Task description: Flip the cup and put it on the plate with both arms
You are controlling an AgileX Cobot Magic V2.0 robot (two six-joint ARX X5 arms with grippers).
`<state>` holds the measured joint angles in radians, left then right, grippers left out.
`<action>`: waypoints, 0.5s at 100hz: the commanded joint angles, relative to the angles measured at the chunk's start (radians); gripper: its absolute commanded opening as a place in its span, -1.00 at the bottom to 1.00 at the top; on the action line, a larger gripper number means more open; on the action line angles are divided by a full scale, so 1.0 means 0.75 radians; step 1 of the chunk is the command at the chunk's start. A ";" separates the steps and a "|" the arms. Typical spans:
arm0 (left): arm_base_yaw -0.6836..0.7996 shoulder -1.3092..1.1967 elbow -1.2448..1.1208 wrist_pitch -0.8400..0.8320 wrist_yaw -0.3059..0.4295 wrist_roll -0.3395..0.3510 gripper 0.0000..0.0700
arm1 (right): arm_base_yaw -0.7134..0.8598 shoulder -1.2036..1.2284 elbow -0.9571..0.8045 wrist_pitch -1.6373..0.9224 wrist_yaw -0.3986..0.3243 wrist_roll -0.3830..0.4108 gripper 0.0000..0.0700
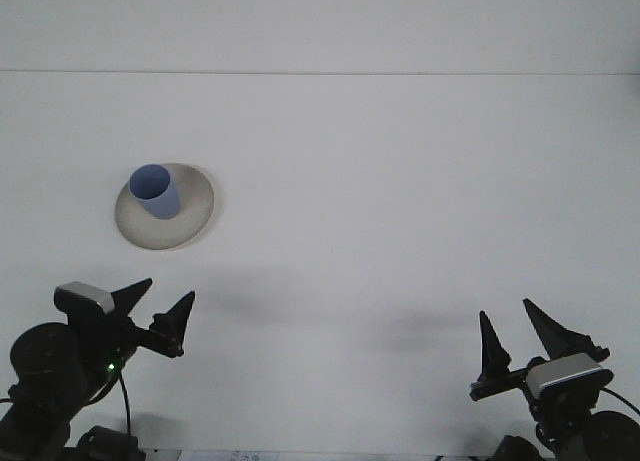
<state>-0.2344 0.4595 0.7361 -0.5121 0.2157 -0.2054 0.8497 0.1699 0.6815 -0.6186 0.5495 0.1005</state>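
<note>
The blue cup [155, 191] stands mouth-up on the plate [192, 218] (placing looks done); left fingers [160, 313] and right fingers [520, 344], well below the plate, are spread and empty, so only parking remains

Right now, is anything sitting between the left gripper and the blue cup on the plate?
Nothing visible does. The left gripper is open near the table's front edge, and only bare white table lies between it and the blue cup, which stands mouth up on the plate.
</note>
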 commanded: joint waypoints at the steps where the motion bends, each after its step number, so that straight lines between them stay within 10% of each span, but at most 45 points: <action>1: -0.009 -0.050 -0.049 0.027 0.005 -0.058 0.55 | 0.011 0.002 0.005 0.002 -0.002 -0.014 0.28; 11: -0.011 -0.113 -0.094 0.025 0.004 -0.058 0.30 | 0.011 0.002 0.005 -0.010 -0.006 -0.014 0.23; 21: -0.011 -0.143 -0.095 0.027 0.004 -0.057 -1.00 | 0.011 0.002 0.005 -0.027 -0.004 -0.007 -0.81; 50: -0.011 -0.170 -0.095 0.028 0.003 -0.057 -0.97 | 0.011 0.002 0.006 -0.032 0.001 0.005 -0.98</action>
<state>-0.2401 0.3347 0.6518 -0.5060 0.2157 -0.2485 0.8497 0.1699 0.6815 -0.6598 0.5468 0.1013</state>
